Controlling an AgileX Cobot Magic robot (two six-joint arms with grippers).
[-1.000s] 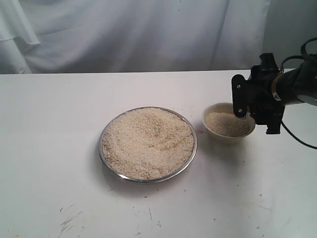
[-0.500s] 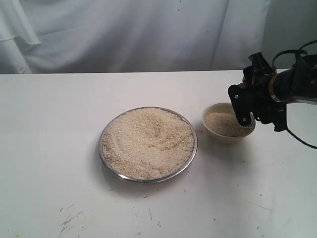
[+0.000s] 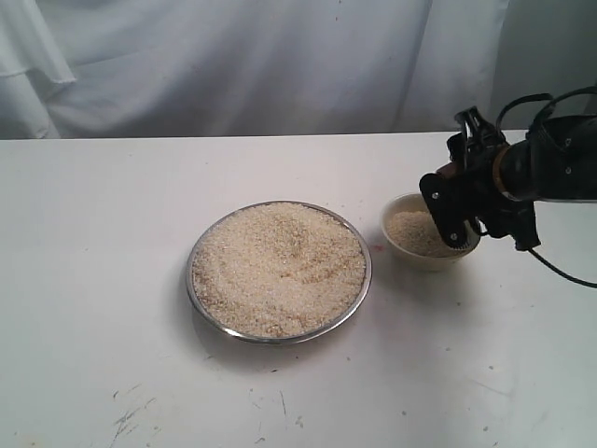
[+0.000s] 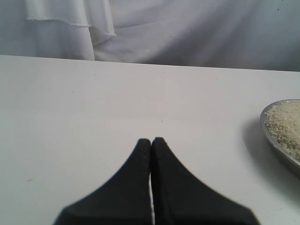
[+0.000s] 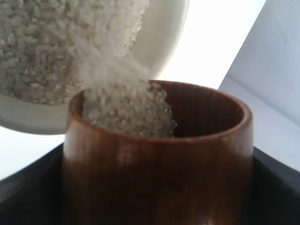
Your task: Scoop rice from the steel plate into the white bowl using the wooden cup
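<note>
Pouring: rice [image 5: 117,84] is being tipped from wooden cup [image 5: 154,173] into white bowl [image 5: 164,28].
Right jaws: seemingly pinching the wooden cup.
Left jaws: pressed together.

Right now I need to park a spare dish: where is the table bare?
The widest bare stretch of table lies left of the plate; the strip in front of it and the back strip toward the curtain are also free. It is crowded at right, where the right gripper tips the cup over the bowl.

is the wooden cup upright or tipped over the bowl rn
Tipped. In the right wrist view, rice streams over the wooden cup's rim into the white bowl, which holds grains.
</note>
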